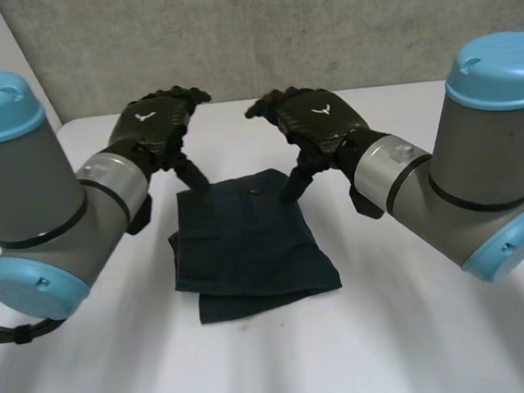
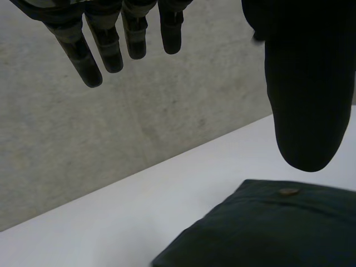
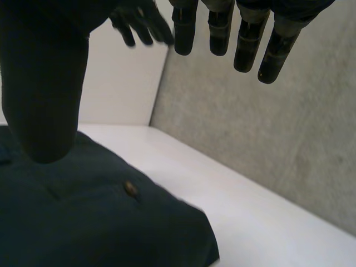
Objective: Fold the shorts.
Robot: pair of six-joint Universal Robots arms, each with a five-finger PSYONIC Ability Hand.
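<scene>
Grey concrete wall [image 1: 274, 28] is running behind a white surface [image 1: 423, 330]. Dark navy shorts [image 1: 248, 244] are lying flat at the middle of the surface, between the two arms. They are folded into a rough square, with a lower layer sticking out along the near edge. A small brown button [image 1: 255, 193] is sitting close to the far edge, about midway across.

Left hand [image 1: 153, 123] is hovering back-up over the far-left corner of the shorts. In its wrist view the fingers [image 2: 105, 50] are hanging straight and spread, and the thumb [image 2: 306, 100] is pointing down. A strip of white surface is showing between the thumb tip and the cloth [image 2: 267, 233]. It is gripping nothing.

Right hand [image 1: 315, 117] is hovering over the far-right corner, mirroring the left. Its fingers [image 3: 245, 44] are reaching out straight, well off the cloth. Its thumb [image 3: 44, 94] is hanging down in front of the shorts [image 3: 83, 222], and I cannot tell whether the tip is touching them. Nothing is being held here either.
</scene>
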